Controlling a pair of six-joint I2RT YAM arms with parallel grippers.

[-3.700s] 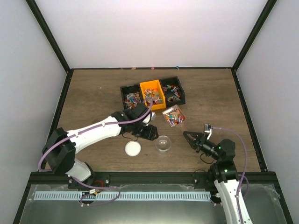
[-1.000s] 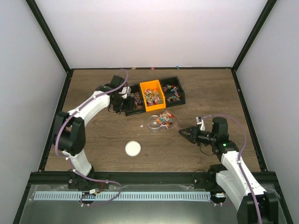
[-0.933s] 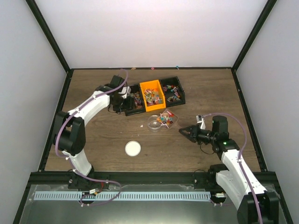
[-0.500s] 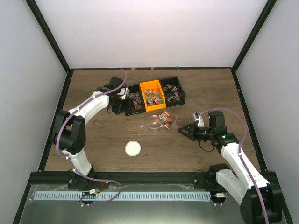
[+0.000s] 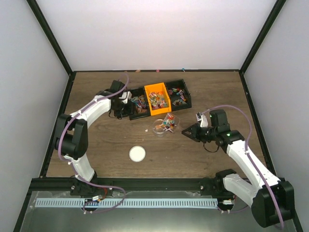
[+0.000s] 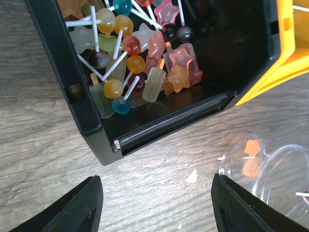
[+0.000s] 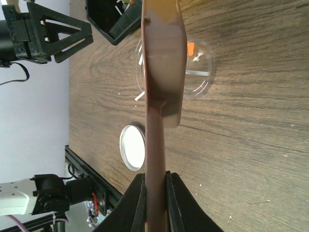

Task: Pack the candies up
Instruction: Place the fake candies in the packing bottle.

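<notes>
Brown scoop is pinched in my right end effector near the clear jar. My left end effector is spread beside the candies. Filling goes on, I think; next, carefully tip the scoop's candies into the jar.

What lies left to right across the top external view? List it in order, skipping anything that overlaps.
White lid → clear jar with a few candies → right gripper, jaws shut on the brown scoop.
</notes>
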